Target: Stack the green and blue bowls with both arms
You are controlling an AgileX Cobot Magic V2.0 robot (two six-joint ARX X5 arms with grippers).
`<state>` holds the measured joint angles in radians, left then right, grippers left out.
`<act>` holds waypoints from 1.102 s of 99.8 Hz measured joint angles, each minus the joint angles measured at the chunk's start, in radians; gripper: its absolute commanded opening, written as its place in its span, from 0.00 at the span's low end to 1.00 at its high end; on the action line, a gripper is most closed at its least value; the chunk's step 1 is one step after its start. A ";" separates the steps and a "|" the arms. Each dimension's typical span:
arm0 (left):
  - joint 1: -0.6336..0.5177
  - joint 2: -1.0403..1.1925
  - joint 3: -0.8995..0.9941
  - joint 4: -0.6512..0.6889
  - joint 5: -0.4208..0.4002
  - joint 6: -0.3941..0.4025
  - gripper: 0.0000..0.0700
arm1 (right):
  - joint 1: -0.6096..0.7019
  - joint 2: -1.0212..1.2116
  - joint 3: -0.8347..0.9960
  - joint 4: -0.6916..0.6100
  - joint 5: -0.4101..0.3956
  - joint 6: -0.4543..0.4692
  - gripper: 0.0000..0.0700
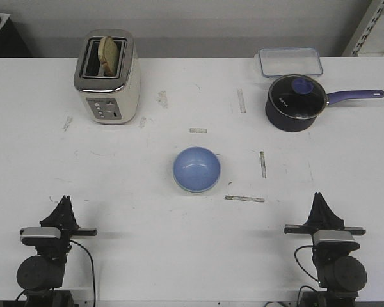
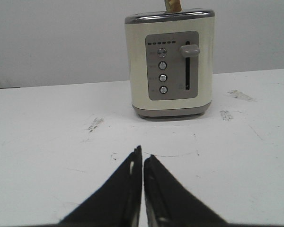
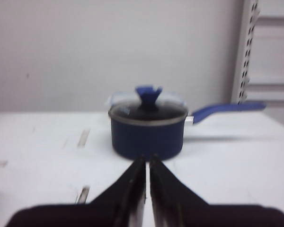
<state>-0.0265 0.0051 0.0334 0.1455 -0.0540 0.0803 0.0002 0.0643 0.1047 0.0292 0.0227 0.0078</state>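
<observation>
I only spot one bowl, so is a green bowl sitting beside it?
No, the blue bowl sits alone mid-table, nothing beside it.

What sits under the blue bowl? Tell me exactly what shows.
In the front view, a thin pale green rim peeks out beneath the blue bowl, suggesting the green bowl under it. Its body is covered; the table surrounds them.
</observation>
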 measured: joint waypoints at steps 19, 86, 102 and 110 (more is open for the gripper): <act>0.000 0.000 0.000 0.001 0.000 0.000 0.00 | 0.000 -0.062 -0.090 0.014 -0.021 0.000 0.00; 0.000 0.000 0.000 0.000 0.000 0.000 0.00 | 0.000 -0.062 -0.090 0.032 -0.023 0.000 0.00; 0.000 0.000 0.000 0.000 0.000 0.000 0.00 | 0.000 -0.062 -0.090 0.032 -0.023 0.000 0.00; 0.000 0.000 0.000 0.000 0.000 0.000 0.00 | 0.000 -0.062 -0.090 0.032 -0.023 0.000 0.00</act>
<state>-0.0265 0.0051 0.0334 0.1459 -0.0540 0.0803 -0.0002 0.0025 0.0143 0.0612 0.0002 0.0078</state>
